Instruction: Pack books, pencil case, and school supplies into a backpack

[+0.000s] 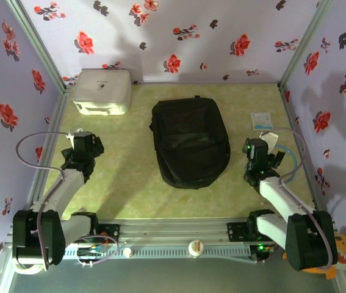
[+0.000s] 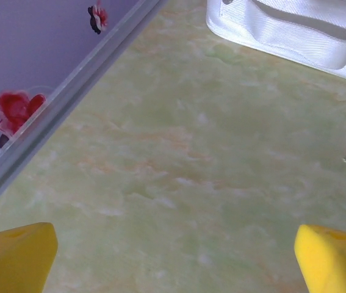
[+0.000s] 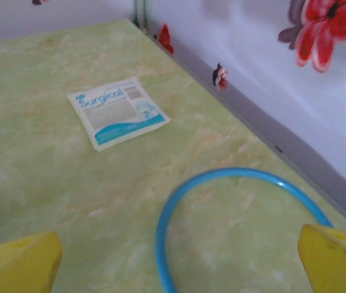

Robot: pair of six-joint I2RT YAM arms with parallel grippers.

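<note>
Large soft black fabric backpack lies at the centre of the green marbled table; possibly zipped, hard to tell. Left gripper near the left edge and right gripper near the right edge, both spread wide, empty. Likely between steps; next move calls for reaching the bag's opening.

Table: pale green-yellow marbled top, floral walls on left, far and right sides, metal rail along near edge. Backpack lies flat at centre, black, soft, biggest item. White plastic box sits in far left corner, rounded, well apart from backpack. Small white-blue packet lies flat near far right edge (print reads "Surgical" in right wrist view). Blue cable loops over surface beside right wall, nearer than packet, not touching it
</note>
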